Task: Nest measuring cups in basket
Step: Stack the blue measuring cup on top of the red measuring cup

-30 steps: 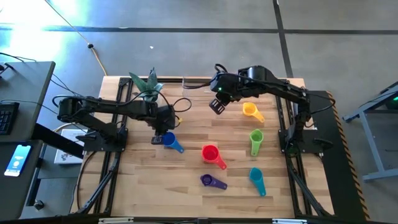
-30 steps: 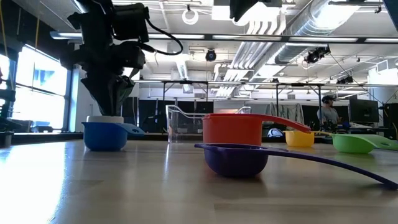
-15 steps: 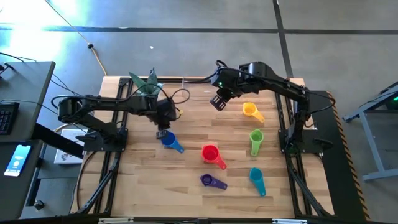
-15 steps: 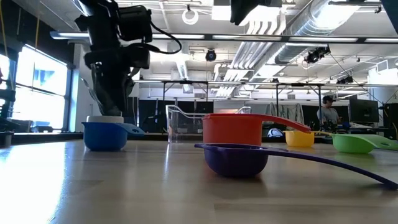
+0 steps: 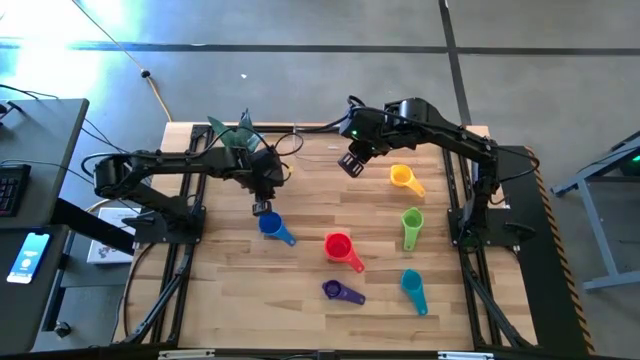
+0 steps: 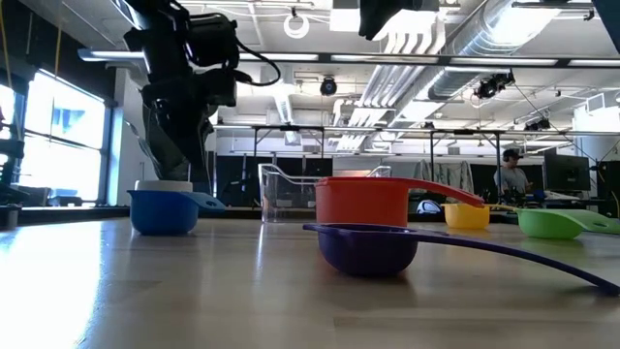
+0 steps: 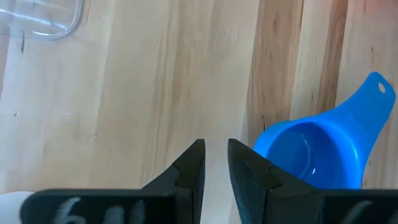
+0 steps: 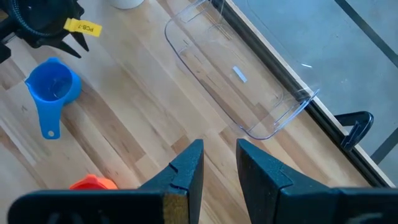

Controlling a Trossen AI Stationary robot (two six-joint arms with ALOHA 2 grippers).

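On the wooden desk (image 5: 230, 300), the left tool (image 5: 261, 207) hovers just above the blue cup (image 5: 272, 225) with fingers narrowly apart and empty, the clear basket (image 5: 318, 139) lies at the far edge, and the right tool (image 5: 350, 165) hangs near it, fingers slightly apart, beside the yellow cup (image 5: 402, 178).

The whole pale wooden counter (image 5: 300, 290) is seen from straight overhead. A second camera is set at counter height, looking level into the room. Each wrist camera looks down closely past its own fingers. The small round blue plastic measuring cup (image 5: 272, 226) (image 6: 165, 208) (image 7: 311, 152) (image 8: 53, 87) is shared by all four views.
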